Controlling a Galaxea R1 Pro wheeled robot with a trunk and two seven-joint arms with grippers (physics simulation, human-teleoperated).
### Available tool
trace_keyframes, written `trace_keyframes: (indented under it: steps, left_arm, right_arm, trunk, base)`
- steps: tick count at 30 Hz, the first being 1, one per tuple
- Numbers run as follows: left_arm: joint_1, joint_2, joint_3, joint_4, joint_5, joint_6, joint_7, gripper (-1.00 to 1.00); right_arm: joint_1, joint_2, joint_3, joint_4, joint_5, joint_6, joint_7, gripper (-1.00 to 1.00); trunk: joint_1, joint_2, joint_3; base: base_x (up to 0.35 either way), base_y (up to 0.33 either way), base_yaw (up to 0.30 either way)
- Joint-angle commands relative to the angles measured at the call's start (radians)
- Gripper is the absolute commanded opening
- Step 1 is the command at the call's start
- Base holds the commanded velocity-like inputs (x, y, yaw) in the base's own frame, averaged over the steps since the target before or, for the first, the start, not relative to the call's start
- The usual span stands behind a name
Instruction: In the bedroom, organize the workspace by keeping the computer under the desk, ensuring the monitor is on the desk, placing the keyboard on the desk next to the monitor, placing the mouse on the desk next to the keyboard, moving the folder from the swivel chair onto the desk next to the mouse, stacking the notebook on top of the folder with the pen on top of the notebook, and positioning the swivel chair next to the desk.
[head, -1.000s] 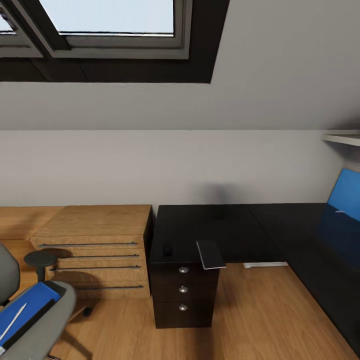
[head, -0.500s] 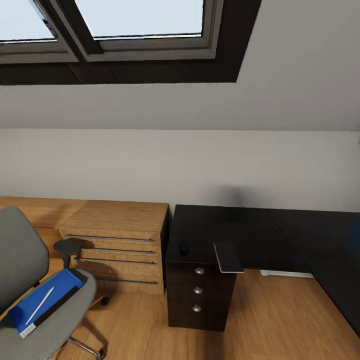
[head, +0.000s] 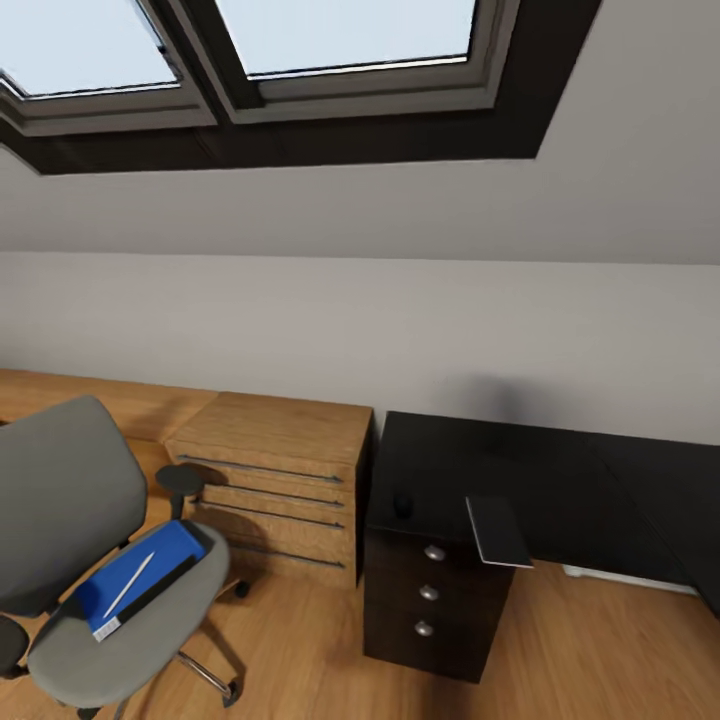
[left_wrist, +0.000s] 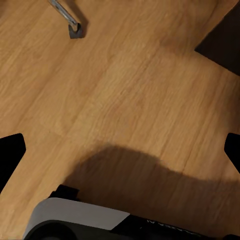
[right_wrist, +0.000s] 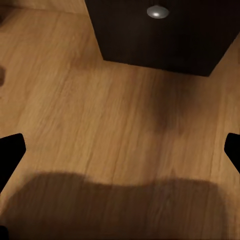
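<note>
Although both jaws stand spread, the mouse (head: 403, 505) is a dim blob on the desk (head: 560, 490).

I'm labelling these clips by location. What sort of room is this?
Probably an attic bedroom used as a home office: a skylight set in a sloped ceiling, a swivel chair carrying a blue folder, and a black desk beside oak drawers.

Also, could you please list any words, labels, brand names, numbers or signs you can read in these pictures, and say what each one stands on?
No text can be read in any of the views.
The white spine end of the folder on the swivel chair carries small dark marks, too small and blurred to read.
A faint line of marks on the dark robot body in the left wrist view is likewise unreadable.
</note>
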Motion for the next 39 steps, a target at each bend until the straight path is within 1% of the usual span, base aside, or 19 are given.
trace_keyframes:
  steps: [1,12,21,28,32,34,35,37,38,39]
  left_arm:
    - [-0.001,0.0,-0.007,0.001,0.011,-0.004,-0.003,1.0]
    - [-0.001,0.0,-0.007,0.001,0.011,-0.003,-0.003,1.0]
    - [-0.001,-0.001,-0.007,0.001,0.013,-0.003,-0.002,1.0]
    - [-0.001,0.0,-0.005,0.001,0.017,-0.003,-0.001,1.0]
    - [-0.001,0.0,-0.004,0.001,0.018,-0.002,-0.001,1.0]
    - [-0.001,0.0,-0.003,0.001,0.019,-0.003,-0.001,1.0]
    - [-0.001,0.0,-0.003,0.001,0.019,-0.003,-0.001,1.0]
    - [-0.001,0.0,-0.002,0.001,0.019,-0.003,-0.001,1.0]
    - [-0.001,0.0,-0.002,0.001,0.019,-0.003,-0.001,1.0]
    - [-0.001,0.0,-0.001,0.001,0.019,-0.003,-0.001,1.0]
  right_arm:
    - [-0.001,0.0,0.008,0.001,-0.01,-0.004,0.0,1.0]
    - [-0.001,0.0,0.009,0.001,-0.01,-0.003,0.0,1.0]
    - [-0.001,-0.001,0.007,0.001,-0.01,-0.003,0.0,1.0]
    - [-0.001,-0.002,0.005,0.0,-0.012,-0.003,-0.001,1.0]
    - [-0.001,-0.002,0.0,-0.012,-0.021,0.005,-0.009,1.0]
    - [-0.001,0.0,-0.002,-0.047,-0.026,0.016,-0.028,1.0]
    - [-0.001,0.002,-0.003,-0.083,-0.028,0.037,-0.049,1.0]
    - [-0.001,0.002,-0.003,-0.127,-0.03,0.078,-0.073,1.0]
    - [-0.001,0.002,-0.004,-0.179,-0.031,0.139,-0.094,1.0]
    - [-0.001,0.001,-0.004,-0.208,-0.031,0.177,-0.102,1.0]
  trunk:
    - [0.001,-0.001,-0.001]
    - [0.001,-0.001,-0.002]
    - [0.001,-0.001,-0.002]
    - [-0.026,0.048,0.02]
    - [-0.042,0.076,0.032]
    - [-0.049,0.09,0.039]
    - [-0.053,0.097,0.042]
    - [-0.061,0.111,0.048]
    - [-0.065,0.118,0.051]
    - [-0.068,0.125,0.054]
  base:
    - [0.259,0.0,0.106]
    - [0.307,0.0,0.029]
    - [0.032,0.0,0.001]
    - [0.002,0.0,0.0]
    - [0.0,0.0,0.0]
    - [0.0,0.0,0.0]
    - [0.0,0.0,0.0]
    - [0.0,0.0,0.0]
    - [0.0,0.0,0.0]
    - [0.0,0.0,0.0]
